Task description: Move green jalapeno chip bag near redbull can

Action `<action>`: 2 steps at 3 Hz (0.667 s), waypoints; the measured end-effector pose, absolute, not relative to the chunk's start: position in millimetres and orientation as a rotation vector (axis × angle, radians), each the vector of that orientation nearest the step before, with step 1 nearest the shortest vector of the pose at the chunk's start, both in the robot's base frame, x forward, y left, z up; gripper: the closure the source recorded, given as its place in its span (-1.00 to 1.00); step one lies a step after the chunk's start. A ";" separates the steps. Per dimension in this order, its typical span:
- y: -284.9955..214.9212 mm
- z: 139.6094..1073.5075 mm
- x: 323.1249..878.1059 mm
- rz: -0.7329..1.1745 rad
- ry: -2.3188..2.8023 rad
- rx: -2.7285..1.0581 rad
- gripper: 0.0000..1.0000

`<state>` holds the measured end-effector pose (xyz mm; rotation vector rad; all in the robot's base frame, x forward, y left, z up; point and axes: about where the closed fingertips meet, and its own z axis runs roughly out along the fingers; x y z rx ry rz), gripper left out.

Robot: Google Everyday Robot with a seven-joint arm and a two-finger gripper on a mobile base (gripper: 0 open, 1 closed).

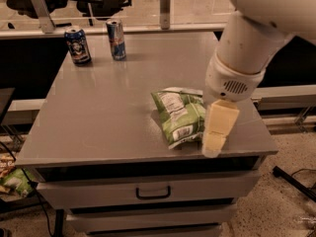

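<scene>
The green jalapeno chip bag (177,115) lies flat on the grey table (98,117), right of centre near the front edge. The redbull can (116,39) stands upright at the table's far left. My gripper (214,146) hangs from the white arm (242,58) at the bag's right edge, over the table's front right part and partly covering that edge. It holds nothing that I can see.
A shorter dark-blue can (78,45) stands just left of the redbull can. Drawers with a handle (153,193) sit under the tabletop. A small green bag (15,181) lies at floor level on the left. A rail and chairs stand behind the table.
</scene>
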<state>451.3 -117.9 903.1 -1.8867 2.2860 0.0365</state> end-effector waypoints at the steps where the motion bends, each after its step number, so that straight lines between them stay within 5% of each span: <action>1: -111.1 883.2 461.6 0.025 2.305 -1.848 -1.00; 2: -108.4 871.3 472.9 0.027 2.310 -1.816 -1.00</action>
